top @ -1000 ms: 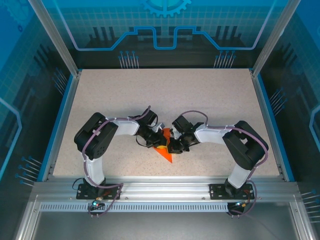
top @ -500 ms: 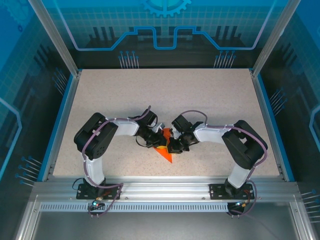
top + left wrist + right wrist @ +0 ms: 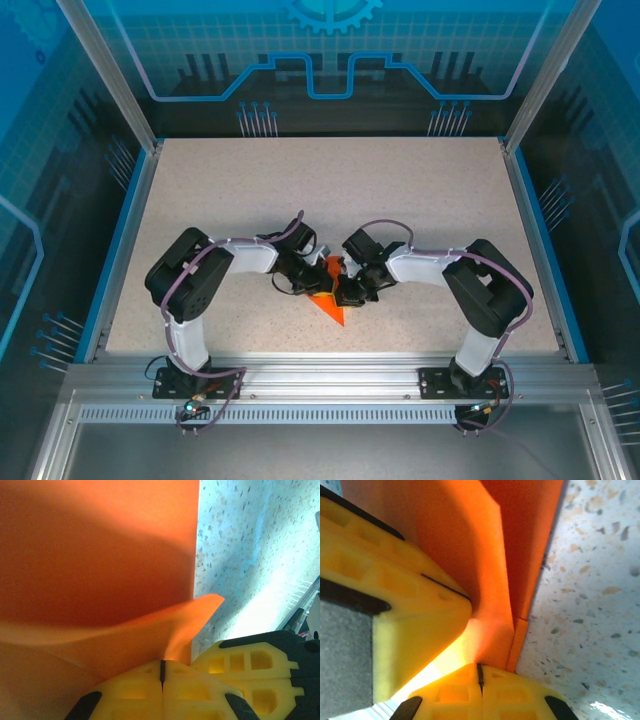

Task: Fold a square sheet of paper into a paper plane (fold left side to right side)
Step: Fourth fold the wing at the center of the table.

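The orange sheet of paper lies mid-table, creased into a pointed paper plane shape with its tip toward the near edge. My left gripper and right gripper meet over its upper part. In the left wrist view the paper covers the left side and a raised flap runs into my left gripper, which is shut on it. The right gripper's yellow fingers sit beside it. In the right wrist view a folded layer of paper enters my right gripper, also shut on it, with the left gripper's fingers close by.
The speckled table stretches open behind the arms and to both sides. Blue rails border it left and right, and a metal frame runs along the near edge by the arm bases.
Both arms have shifted only very slightly. The paper stays in place and both grips are unchanged.
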`<action>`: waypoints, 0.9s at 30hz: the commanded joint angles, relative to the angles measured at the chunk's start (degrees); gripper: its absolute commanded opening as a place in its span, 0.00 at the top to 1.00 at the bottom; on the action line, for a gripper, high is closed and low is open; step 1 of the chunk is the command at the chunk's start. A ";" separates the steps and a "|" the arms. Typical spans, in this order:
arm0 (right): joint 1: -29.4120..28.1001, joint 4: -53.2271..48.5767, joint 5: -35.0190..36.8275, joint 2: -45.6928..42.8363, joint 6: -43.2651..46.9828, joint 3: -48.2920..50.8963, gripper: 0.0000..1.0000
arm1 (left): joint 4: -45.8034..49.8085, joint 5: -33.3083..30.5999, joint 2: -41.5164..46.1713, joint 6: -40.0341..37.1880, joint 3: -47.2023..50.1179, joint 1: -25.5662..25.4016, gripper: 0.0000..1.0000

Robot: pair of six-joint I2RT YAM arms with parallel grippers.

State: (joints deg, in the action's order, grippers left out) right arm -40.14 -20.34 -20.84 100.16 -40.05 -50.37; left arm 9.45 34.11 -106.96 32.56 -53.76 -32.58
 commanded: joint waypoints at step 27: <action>-1.10 -9.81 9.61 5.69 0.42 4.73 1.00 | -5.41 -8.53 1.04 -3.82 0.15 8.99 1.00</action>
State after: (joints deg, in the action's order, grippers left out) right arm -40.21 -20.43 -20.84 100.27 -40.07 -50.30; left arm 4.71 29.12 -105.58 30.89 -52.34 -25.71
